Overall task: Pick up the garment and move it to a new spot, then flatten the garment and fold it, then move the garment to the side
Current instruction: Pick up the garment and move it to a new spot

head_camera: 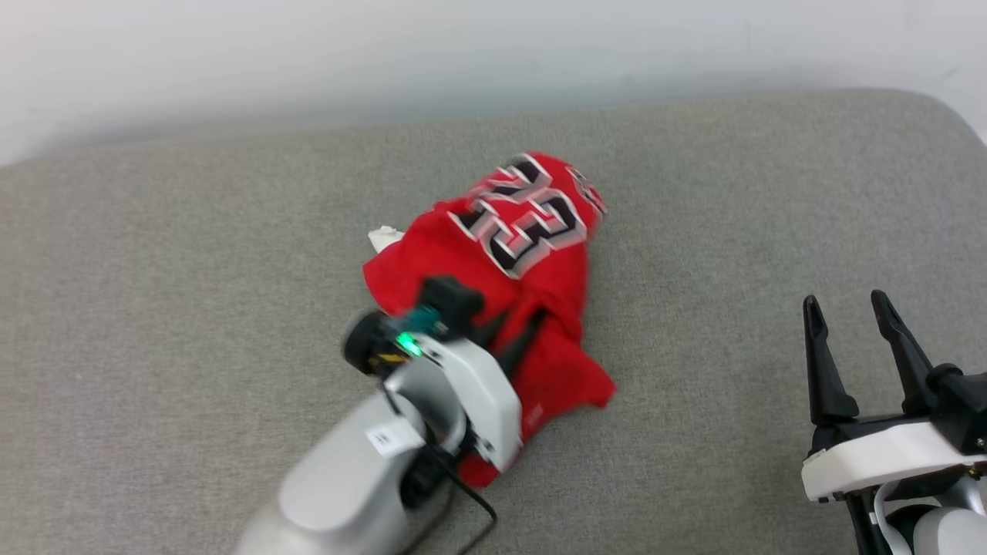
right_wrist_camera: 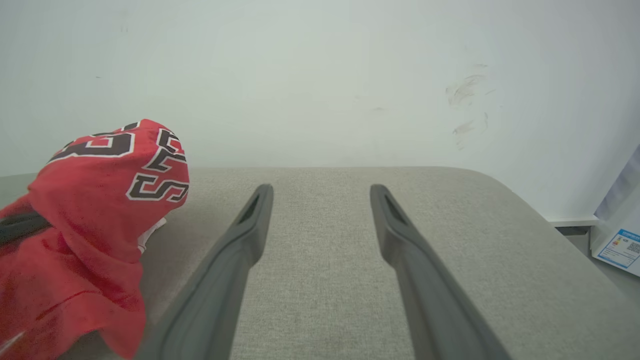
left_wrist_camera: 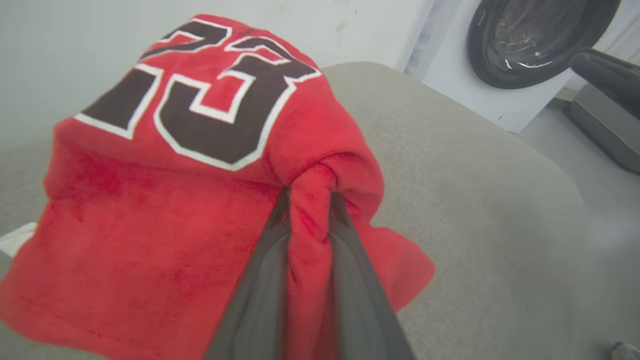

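head view, centre: garment (head_camera: 432,254) is seen bunched over grey cushion (head_camera: 193,308), "23" uppermost. left gripper (left_wrist_camera: 309,200): fingers drawn narrow, a red fold pinched btwn them. lower right: right gripper (head_camera: 848,308), fingers spread wide, nothing held, well apart from cloth.

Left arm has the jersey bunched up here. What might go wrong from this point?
1. The left pincer clamps one narrow fold of the garment; the bunched rest may drag it free.
2. The garment is crumpled, so it may land on the grey cushion as a heap that is hard to flatten.
3. The right pincer stands open and apart from the garment, giving no second hold.
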You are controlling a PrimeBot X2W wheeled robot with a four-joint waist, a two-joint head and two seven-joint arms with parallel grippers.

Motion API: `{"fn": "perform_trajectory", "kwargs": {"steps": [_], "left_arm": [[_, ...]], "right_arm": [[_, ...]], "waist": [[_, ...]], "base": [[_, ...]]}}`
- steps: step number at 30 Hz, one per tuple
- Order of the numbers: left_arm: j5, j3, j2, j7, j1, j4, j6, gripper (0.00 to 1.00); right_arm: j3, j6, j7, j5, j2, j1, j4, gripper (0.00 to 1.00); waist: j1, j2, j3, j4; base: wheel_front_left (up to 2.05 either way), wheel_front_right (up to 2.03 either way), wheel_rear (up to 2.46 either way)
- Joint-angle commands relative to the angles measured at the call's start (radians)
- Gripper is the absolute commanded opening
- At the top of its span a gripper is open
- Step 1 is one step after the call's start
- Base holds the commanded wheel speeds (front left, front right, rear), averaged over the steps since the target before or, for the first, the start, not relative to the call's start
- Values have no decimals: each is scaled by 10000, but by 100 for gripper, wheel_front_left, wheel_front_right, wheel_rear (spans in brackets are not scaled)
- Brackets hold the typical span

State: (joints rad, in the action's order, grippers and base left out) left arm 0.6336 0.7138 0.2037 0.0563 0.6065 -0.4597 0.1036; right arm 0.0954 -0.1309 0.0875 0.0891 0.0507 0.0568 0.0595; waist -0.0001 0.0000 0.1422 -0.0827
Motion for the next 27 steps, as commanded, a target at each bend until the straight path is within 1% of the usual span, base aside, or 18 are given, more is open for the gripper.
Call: {"fn": "perform_trajectory", "kwargs": {"steps": [1, 7, 12, 13, 14, 15, 19, 23, 27], "left_arm": [[-164, 392, -139, -153, -244, 92, 83, 0], [-634, 1842, -326, -525, -682, -34, 208, 0], [-723, 2554, -348, -476, -858, -201, 267, 0], [-782, 2670, -338, -426, -838, -200, 273, 23], [-764, 2723, -334, -338, -837, -179, 268, 75], [-785, 2773, -323, -226, -820, -158, 263, 100], [-872, 2646, -349, 524, -743, 59, 182, 100], [-804, 2310, -394, 1409, -919, 418, -33, 100], [-694, 1564, -348, 1950, -1230, 914, -613, 100]], "right_arm": [[14, 3, 63, 102, -7, 79, 12, 100], [-56, 3, 245, 178, -7, 435, -117, 100], [-52, 3, 346, 114, -7, 623, -311, 100], [-43, 3, 345, 86, -7, 630, -359, 100], [-61, 3, 349, 68, -7, 651, -394, 100], [-61, 3, 352, 42, -6, 652, -441, 100], [-47, 3, 316, -14, -7, 534, -567, 100], [-93, 3, 229, -73, -6, 351, -665, 100], [-109, 3, 128, -117, -6, 140, -672, 100]], "waist": [[1, 0, 331, -123], [1, 0, 959, -181], [1, 0, 1057, -59], [1, 0, 1014, -10], [1, 0, 971, 26], [1, 0, 892, 71], [1, 0, 481, 298], [1, 0, 3, 528], [1, 0, -420, 716]], "base": [[0, 0, 0], [0, 0, 0], [0, 0, 0], [0, 0, 0], [0, 0, 0], [0, 0, 0], [0, 0, 0], [0, 0, 0], [0, 0, 0]]}}
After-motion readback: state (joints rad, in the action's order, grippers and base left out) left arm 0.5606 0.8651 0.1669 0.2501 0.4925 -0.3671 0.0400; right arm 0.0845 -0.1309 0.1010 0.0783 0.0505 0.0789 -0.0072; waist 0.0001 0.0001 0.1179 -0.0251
